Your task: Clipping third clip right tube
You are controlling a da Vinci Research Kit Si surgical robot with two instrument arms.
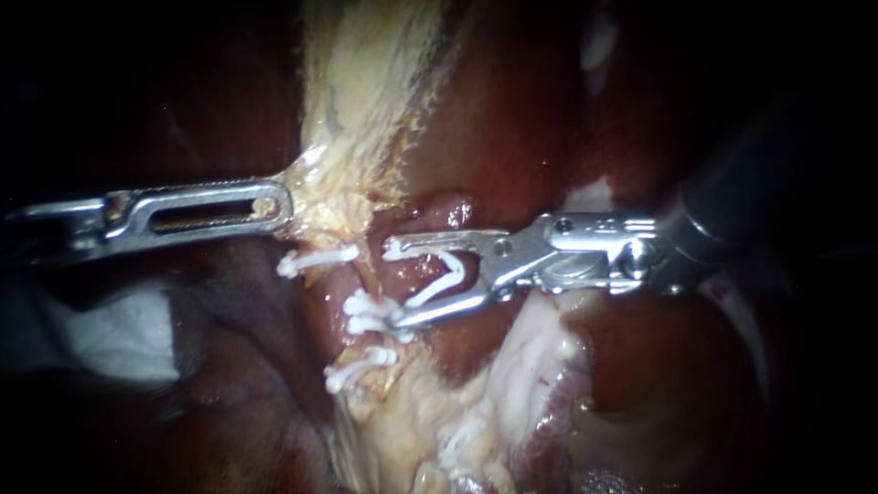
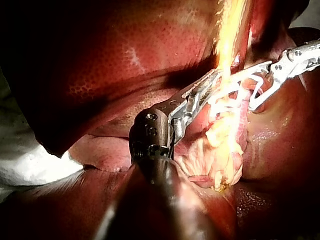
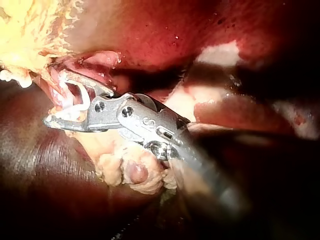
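Note:
My right instrument [image 1: 393,284] comes in from the right with its jaws wide apart, holding a white clip [image 1: 446,274] between them. The jaws straddle a reddish tube [image 1: 416,273]. In the right wrist view the same instrument [image 3: 55,97] carries the clip [image 3: 82,97] against the pink tissue. Three white clips sit to the left and below: one [image 1: 315,260] high, one [image 1: 366,316] touching the lower jaw tip, one [image 1: 358,366] lowest. My left instrument [image 1: 285,203], with slotted jaws, is shut on pale yellow tissue [image 1: 343,206] and holds it taut; the left wrist view shows it [image 2: 210,87] likewise.
Dark red liver [image 1: 512,110] fills the background above and around. Pale fatty tissue [image 1: 530,357] lies under the right instrument's shaft. White gauze [image 1: 119,334] sits at the lower left, under the left instrument.

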